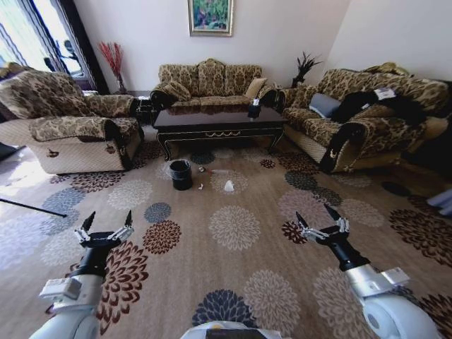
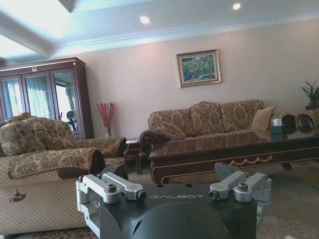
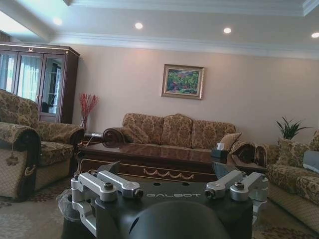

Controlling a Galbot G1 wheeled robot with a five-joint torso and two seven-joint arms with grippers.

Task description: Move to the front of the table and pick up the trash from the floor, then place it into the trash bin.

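Observation:
The dark glossy table [image 1: 219,120] stands far ahead between the sofas. Before it on the flowered carpet floor [image 1: 233,275] sits the small black trash bin [image 1: 181,174]. The trash lies to the right of the bin: a crumpled white tissue [image 1: 229,186], a clear bottle [image 1: 217,171], a tiny white scrap [image 1: 200,187] and a small round piece [image 1: 201,169]. My left gripper [image 1: 108,222] and right gripper [image 1: 315,217] both hover open and empty over the near carpet, well short of the trash. Each wrist view looks over its own gripper [image 2: 172,174] [image 3: 167,172] at the table [image 2: 234,149] [image 3: 149,162].
Patterned sofas ring the table: one at the left [image 1: 70,127], one behind [image 1: 208,81], one at the right [image 1: 360,113]. A dark tissue box [image 1: 253,108] sits on the tabletop. Open carpet stretches between me and the bin.

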